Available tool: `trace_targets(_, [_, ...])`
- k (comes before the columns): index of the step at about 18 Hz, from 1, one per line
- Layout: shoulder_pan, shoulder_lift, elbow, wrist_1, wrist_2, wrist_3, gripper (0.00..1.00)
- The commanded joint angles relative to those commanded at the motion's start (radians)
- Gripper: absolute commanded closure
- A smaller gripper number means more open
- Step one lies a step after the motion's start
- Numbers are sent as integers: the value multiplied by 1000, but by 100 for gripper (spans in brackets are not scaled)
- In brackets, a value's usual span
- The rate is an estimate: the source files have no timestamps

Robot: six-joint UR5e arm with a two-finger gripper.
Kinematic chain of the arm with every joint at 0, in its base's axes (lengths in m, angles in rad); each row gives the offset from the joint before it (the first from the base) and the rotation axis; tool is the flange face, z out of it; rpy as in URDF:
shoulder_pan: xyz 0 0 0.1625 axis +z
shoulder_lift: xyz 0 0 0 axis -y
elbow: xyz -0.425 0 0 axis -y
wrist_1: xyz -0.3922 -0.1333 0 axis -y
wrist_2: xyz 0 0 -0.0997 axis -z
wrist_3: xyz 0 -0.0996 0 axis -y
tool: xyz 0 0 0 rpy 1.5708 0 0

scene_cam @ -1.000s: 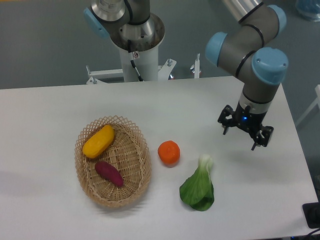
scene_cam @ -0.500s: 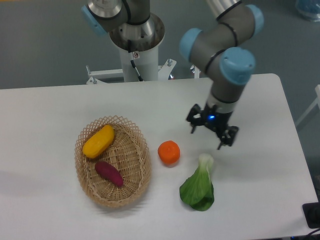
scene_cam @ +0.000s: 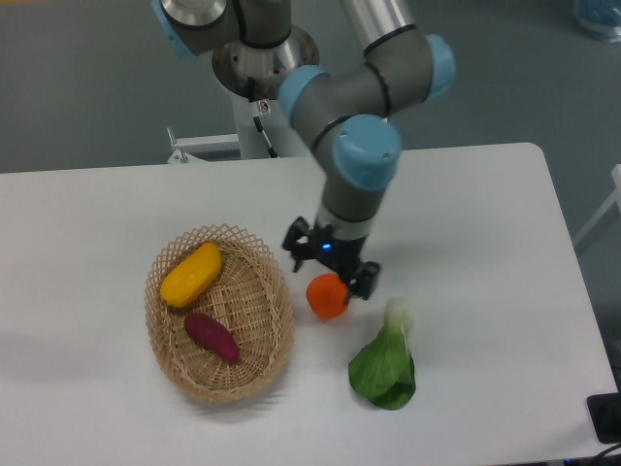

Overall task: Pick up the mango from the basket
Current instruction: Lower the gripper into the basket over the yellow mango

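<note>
The mango (scene_cam: pixel 191 274), yellow-orange and oblong, lies in the upper left part of the tan wicker basket (scene_cam: pixel 262 357) on the white table. A dark purple-red tuber (scene_cam: pixel 212 337) lies beside it in the basket. My gripper (scene_cam: pixel 329 266) hangs open with nothing between its fingers, to the right of the basket and just above the round orange fruit (scene_cam: pixel 326 297). It is well apart from the mango.
A green leafy bok choy (scene_cam: pixel 385 361) lies on the table right of the orange fruit. The arm's base column (scene_cam: pixel 264 97) stands behind the table's far edge. A dark object (scene_cam: pixel 605 417) sits at the bottom right corner.
The arm has swung left across the table, carrying the open gripper from the right side to just above the orange fruit. Nothing on the table has moved.
</note>
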Motion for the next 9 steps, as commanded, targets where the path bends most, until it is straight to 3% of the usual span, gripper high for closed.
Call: trace_targets(9, [-138,5,-80,5,-6,-149,0])
